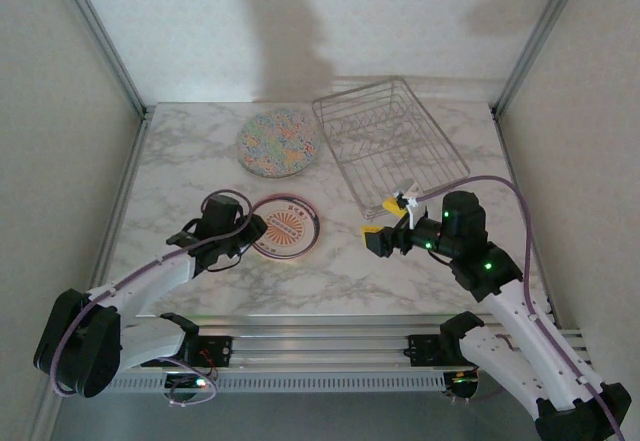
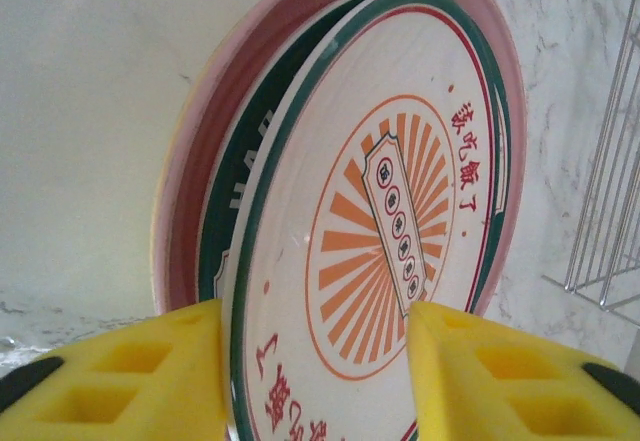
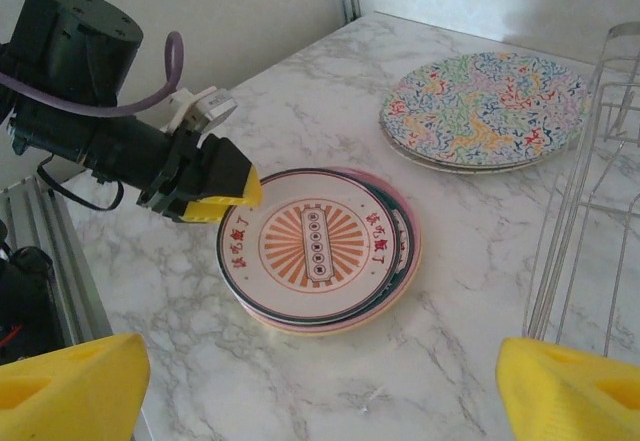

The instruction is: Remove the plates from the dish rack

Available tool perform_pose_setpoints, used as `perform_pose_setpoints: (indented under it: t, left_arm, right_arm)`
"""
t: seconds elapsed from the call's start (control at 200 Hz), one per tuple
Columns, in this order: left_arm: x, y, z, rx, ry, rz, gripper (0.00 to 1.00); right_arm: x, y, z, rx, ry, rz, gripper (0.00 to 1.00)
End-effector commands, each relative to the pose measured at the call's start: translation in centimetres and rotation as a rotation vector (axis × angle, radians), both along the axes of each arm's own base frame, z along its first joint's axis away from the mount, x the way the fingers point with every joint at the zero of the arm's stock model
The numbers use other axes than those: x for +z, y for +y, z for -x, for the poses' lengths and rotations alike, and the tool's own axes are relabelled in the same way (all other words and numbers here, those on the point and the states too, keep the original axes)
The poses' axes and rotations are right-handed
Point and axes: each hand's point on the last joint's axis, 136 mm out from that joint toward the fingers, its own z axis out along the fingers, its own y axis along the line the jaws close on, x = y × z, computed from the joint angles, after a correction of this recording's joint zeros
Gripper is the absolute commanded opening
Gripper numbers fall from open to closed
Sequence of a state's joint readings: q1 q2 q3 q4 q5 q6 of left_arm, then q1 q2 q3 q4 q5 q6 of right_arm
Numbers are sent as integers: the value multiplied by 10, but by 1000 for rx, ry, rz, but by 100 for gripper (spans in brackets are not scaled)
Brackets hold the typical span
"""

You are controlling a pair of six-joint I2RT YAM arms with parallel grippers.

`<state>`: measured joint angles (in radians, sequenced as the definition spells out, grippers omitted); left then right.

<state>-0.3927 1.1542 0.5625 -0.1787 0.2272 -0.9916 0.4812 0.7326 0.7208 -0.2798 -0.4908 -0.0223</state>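
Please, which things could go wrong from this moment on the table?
1. The left gripper has its jaws open around the white plate rim; pulling back carelessly might drag that plate off the pink plate beneath it.
2. The open right gripper hangs close to the dish rack near corner; a forward swing could bump and shift the rack.

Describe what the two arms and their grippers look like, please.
Both arms have white links and black joint housings: the left arm and the right arm. A purple cable runs along each. The left gripper and right gripper carry yellow fingers with hollow cells. Small green lights glow on the right arm.
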Motion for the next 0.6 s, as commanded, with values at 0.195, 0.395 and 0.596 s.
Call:
perform_pose_setpoints:
  t: [0.195,0.395,0.596]
  left_arm:
    - [8,7,-1,8,26,-80,52]
    - [14,16,2,28,42,-131,62]
    - [44,33,-2,87,-11,-195,87]
  right_arm:
    - [19,3,-5,-8,-39,-22,90]
    - [22,-3,-14,-65,-52,-8,91]
    - [39,-35,-38,-303,-119,32,97]
